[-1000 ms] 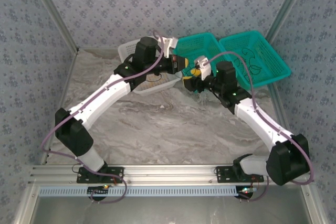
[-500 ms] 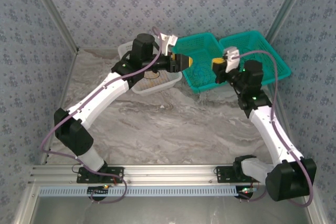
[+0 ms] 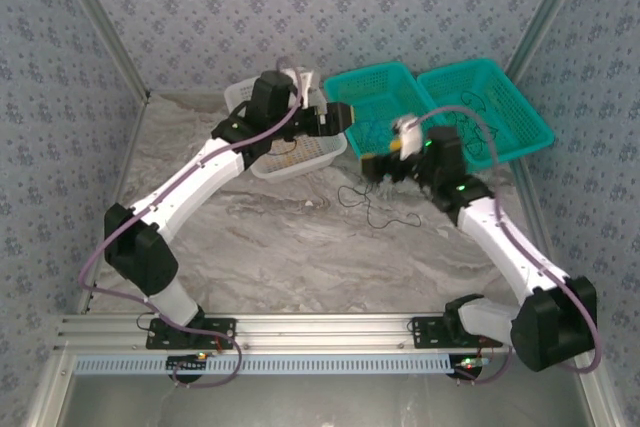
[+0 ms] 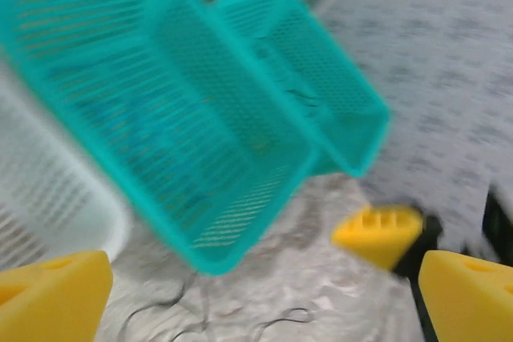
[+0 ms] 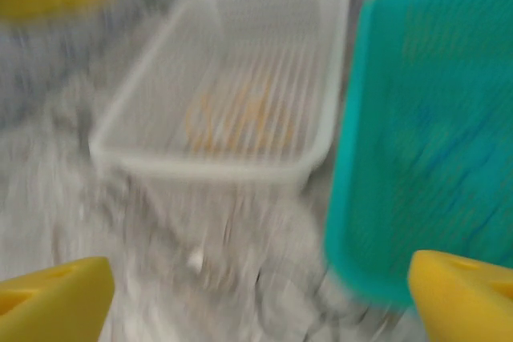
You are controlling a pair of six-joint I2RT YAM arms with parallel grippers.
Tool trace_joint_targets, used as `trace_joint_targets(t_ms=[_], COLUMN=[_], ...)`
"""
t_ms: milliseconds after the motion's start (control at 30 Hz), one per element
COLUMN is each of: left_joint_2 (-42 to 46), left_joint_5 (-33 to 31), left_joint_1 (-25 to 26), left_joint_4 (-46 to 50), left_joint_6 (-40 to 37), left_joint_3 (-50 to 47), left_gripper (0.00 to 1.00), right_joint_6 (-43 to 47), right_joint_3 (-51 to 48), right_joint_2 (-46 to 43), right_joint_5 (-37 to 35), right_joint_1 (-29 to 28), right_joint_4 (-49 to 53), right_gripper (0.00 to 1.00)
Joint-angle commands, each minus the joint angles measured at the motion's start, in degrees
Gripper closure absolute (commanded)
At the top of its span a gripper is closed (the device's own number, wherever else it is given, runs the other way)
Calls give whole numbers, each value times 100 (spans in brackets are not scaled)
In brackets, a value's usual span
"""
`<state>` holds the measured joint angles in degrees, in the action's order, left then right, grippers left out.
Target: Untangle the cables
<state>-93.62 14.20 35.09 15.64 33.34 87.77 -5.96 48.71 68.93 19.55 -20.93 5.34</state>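
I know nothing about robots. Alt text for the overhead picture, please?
Seen from above, two white robot arms reach across a marbled table toward a white basket and two teal baskets; thin black cables lie loose on the table in front of the baskets.

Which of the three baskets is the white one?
The white basket is the one farthest left. The middle basket and the right basket beside it are both teal.
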Motion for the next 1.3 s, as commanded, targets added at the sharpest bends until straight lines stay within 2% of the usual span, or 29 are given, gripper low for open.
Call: trace_joint_targets(t_ms=[0, 100, 267, 367, 500, 567, 600, 633, 733, 833, 967, 1100, 1267], left_joint_2=[514, 790, 1083, 1161, 1154, 1154, 1162, 1192, 1330, 1603, 2126, 2758, 3389], left_joint_5=[-1303, -1827, -2233, -2424, -2522, -2553, -2590, -2654, -2885, -3208, -3979, -4624, -4698], left_joint_1=[-317, -522, -710, -725, -771, -801, -825, -858, -987, -1164, -1444, -1841, -2467], left_joint_4=[36, 137, 416, 572, 684, 697, 726, 775, 895, 975, 1015, 702, 246], left_joint_6=[693, 1008, 1140, 1103, 1091, 1089, 1069, 1060, 1047, 1016, 739, 126, -376], left_joint_3=[-721, -1184, -1539, -1612, -1632, -1640, -1649, -1652, -1753, -1952, -2378, -3031, -3749], left_gripper=[1, 1, 1, 1, 1, 1, 1, 1, 1, 1, 1, 1, 0], right_joint_6=[-872, -1036, -1265, -1389, -1611, -1617, -1601, -1524, -1069, -536, -120, 224, 457], right_joint_3=[-644, -765, -636, -398, -42, -58, -102, -172, -227, -60, 620, 1304, 2524], right_joint_2=[414, 968, 2108, 2622, 3054, 3018, 2858, 2629, 1609, 465, -194, 75, 1116], right_joint_5=[-1058, -1828, -2167, -2440, -3198, -3308, -3309, -3286, -2901, -2030, -1582, -1616, -1803], right_joint_1=[-610, -926, -938, -1014, -1228, -1298, -1316, -1333, -1285, -946, -3, 1169, 2238], right_joint_4=[433, 249, -89, -309, -194, -192, -203, -246, -253, -148, 357, 439, 382], right_gripper=[0, 0, 3, 14, 42, 60, 75, 83, 100, 100, 100, 100, 100])
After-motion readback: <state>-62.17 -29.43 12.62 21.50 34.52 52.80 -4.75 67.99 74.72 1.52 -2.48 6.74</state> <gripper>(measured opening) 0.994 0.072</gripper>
